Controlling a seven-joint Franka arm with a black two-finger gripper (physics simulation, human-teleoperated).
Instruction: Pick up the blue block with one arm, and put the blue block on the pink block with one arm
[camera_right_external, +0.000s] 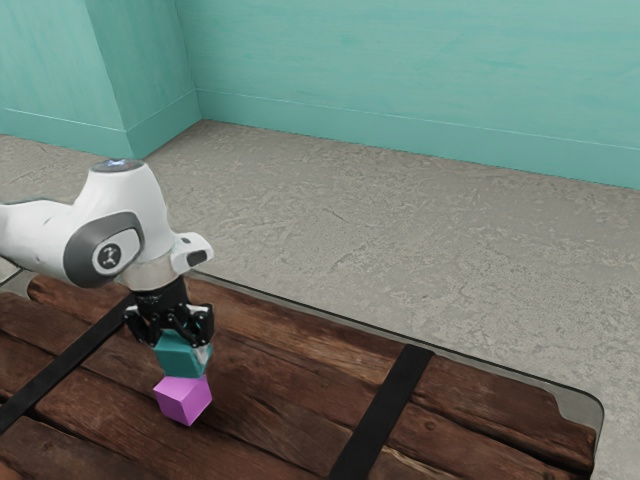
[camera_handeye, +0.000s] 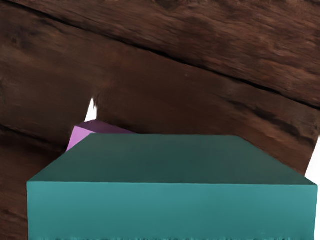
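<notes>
A teal-blue block (camera_right_external: 180, 355) is held in the air above the pink block (camera_right_external: 183, 399), which stands on the dark wooden table (camera_right_external: 300, 400). My black gripper (camera_right_external: 172, 338) reaches down from above with its fingers on two sides of the teal block, shut on it. In the wrist view the teal block (camera_handeye: 170, 185) sits large just under the hand, and a corner of the pink block (camera_handeye: 85, 134) peeks out behind it.
Two black straps (camera_right_external: 385, 415) cross the wooden planks. The table's far edge (camera_right_external: 560, 395) runs diagonally toward the exterior view's right. Beyond it lie a grey floor and teal walls.
</notes>
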